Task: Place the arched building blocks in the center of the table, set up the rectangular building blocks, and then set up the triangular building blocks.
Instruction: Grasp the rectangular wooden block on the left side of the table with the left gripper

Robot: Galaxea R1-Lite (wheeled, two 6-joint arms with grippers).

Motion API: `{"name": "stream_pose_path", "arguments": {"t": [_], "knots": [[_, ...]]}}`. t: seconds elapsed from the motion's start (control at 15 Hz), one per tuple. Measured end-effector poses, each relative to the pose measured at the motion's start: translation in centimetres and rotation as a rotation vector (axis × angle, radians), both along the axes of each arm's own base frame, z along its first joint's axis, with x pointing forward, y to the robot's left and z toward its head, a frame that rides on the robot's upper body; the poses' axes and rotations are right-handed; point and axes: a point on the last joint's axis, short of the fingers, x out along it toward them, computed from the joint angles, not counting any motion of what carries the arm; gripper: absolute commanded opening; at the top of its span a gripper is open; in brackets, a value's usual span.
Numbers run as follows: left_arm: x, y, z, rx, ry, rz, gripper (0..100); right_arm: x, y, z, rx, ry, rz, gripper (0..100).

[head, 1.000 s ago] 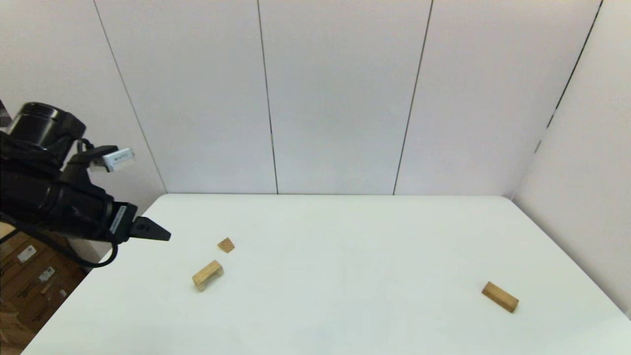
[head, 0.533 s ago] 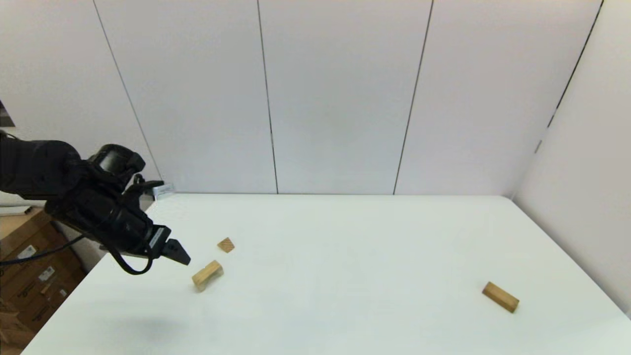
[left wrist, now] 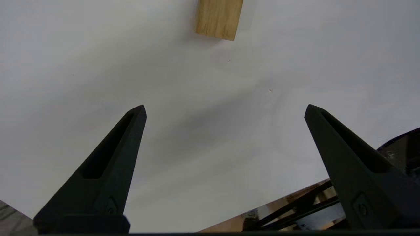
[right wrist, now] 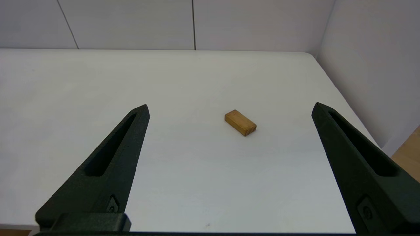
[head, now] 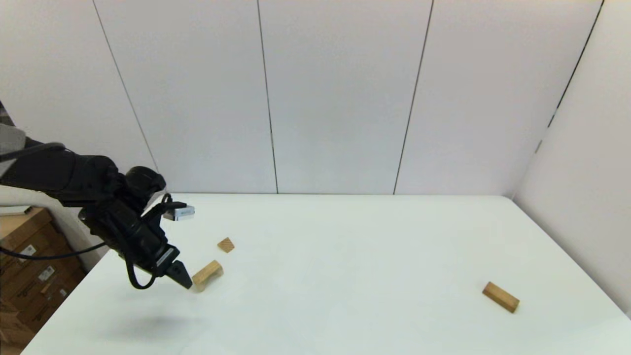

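Three blocks on table (head: 345, 236), none centred yet. Your left gripper (head: 181, 280), jaws spread wide, hangs just beside arched block (head: 207, 274) near left edge, lined up for pickup. Triangular block (head: 226, 244) just behind. Rectangular block (head: 500, 297) near right edge; right gripper (right wrist: 229, 109) parked, open.

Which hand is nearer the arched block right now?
Left. The left hand hangs open just beside the arched block; the right hand is parked far across the table.

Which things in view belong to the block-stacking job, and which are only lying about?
Job:
arched block
rectangular block
triangular block
table
left tool, open beside the arched block

Lying about:
cardboard boxes off the table's left edge
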Motion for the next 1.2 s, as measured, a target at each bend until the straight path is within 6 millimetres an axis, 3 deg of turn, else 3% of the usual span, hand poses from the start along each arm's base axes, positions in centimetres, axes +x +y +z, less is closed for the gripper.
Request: {"name": "stream_pose_path", "arguments": {"t": [0.8, 1.2], "knots": [[4.3, -3.4, -4.3, 0.003, 0.038, -0.114, 100, 0.0, 0.0, 0.0, 0.000, 0.000, 0.000, 100], [6.0, -4.1, -6.0, 0.005, 0.038, -0.136, 100, 0.0, 0.0, 0.0, 0.000, 0.000, 0.000, 100]]}}
